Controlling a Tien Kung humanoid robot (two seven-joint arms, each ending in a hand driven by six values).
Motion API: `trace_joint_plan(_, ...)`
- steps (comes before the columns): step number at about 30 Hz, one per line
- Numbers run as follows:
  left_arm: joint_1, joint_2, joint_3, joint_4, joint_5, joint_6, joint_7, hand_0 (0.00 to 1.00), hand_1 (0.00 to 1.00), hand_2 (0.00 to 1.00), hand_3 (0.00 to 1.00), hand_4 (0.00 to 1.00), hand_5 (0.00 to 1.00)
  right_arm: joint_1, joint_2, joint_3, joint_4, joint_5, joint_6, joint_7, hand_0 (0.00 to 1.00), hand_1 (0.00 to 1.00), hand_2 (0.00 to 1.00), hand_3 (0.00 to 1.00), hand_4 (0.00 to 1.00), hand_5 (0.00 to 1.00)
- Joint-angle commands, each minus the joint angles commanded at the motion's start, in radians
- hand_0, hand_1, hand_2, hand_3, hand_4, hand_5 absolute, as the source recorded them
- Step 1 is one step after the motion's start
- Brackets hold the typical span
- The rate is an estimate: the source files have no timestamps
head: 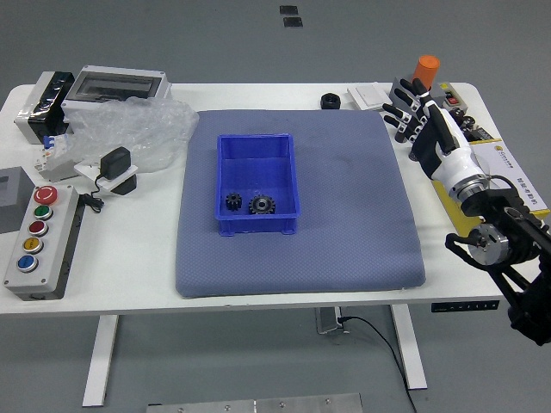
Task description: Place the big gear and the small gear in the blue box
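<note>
My right hand point(411, 112) is over the table's right side, fingers spread and holding nothing, well apart from the box. The blue box point(255, 172) stands upright on the grey-blue mat. Inside it, near its front wall, lie the big gear point(262, 205) and, to its left, the small gear point(233, 201). Both gears are dark, with a small gap between them. No left hand shows.
A control box with colored buttons point(43, 241), a black connector device point(118, 170) and plastic wrap point(133, 133) occupy the left. A yellow-edged box point(508, 181), an orange-topped device point(425, 74) and a black roll point(330, 101) are right and back.
</note>
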Motion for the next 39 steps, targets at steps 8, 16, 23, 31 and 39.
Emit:
trace_joint_plan(8,-0.003,0.000,-0.006,0.000,0.005,0.000,0.000,0.849,0.797,0.795,0.843,0.582,0.062,-0.015,-0.010,0.033,-0.006,0.028,0.001,-0.008,0.883,0.827,0.929,0.912,0.849,0.740)
trace_joint_plan(16,-0.006,-0.001,-0.011,0.000,0.009,0.000,-0.001,0.849,0.797,0.796,0.843,0.580,0.059,-0.026,-0.015,0.049,-0.007,0.023,0.002,-0.014,0.881,0.826,0.930,0.911,0.849,0.727)
trace_joint_plan(23,-0.006,-0.001,-0.012,0.000,0.010,0.000,0.000,0.849,0.797,0.795,0.842,0.580,0.059,-0.031,-0.017,0.063,-0.012,0.016,-0.001,-0.014,0.880,0.826,0.928,0.911,0.847,0.717)
trace_joint_plan(31,-0.006,-0.001,-0.015,0.000,0.013,0.000,0.000,0.849,0.797,0.795,0.843,0.581,0.062,-0.034,-0.016,0.074,-0.014,0.001,-0.011,-0.009,0.880,0.827,0.928,0.912,0.844,0.699)
trace_joint_plan(39,-0.006,-0.002,-0.016,0.000,0.016,-0.001,0.000,0.849,0.797,0.796,0.843,0.582,0.062,-0.034,-0.014,0.076,-0.010,-0.015,-0.028,-0.001,0.880,0.834,0.937,0.911,0.845,0.693)
